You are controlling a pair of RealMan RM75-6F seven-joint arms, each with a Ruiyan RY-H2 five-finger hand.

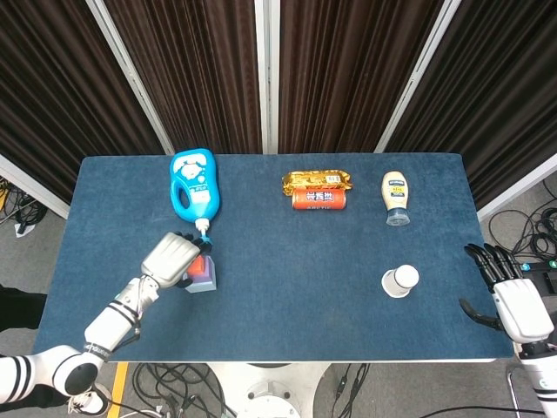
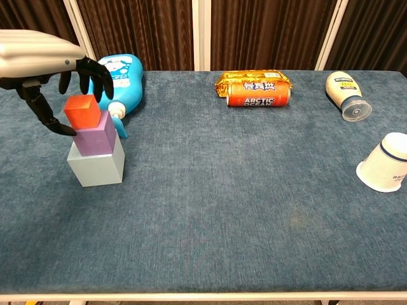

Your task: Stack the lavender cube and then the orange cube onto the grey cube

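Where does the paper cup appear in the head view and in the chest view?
Head view: the paper cup is lower right on the table, below the mayonnaise bottle.
Chest view: the cup stands upside down at the right edge, again nearer than the bottle.
Shared landmark: the mayonnaise bottle.

In the head view the left hand point(image 1: 174, 259) covers most of the cube stack: only a sliver of the orange cube point(image 1: 200, 267) and an edge of the lavender cube point(image 1: 209, 277) show beside it, with a strip of the grey cube below them. In the chest view that hand's wrist and arm are cut off by the left edge, left of the orange cube. The white cup point(image 2: 386, 162) is clipped by the right edge.
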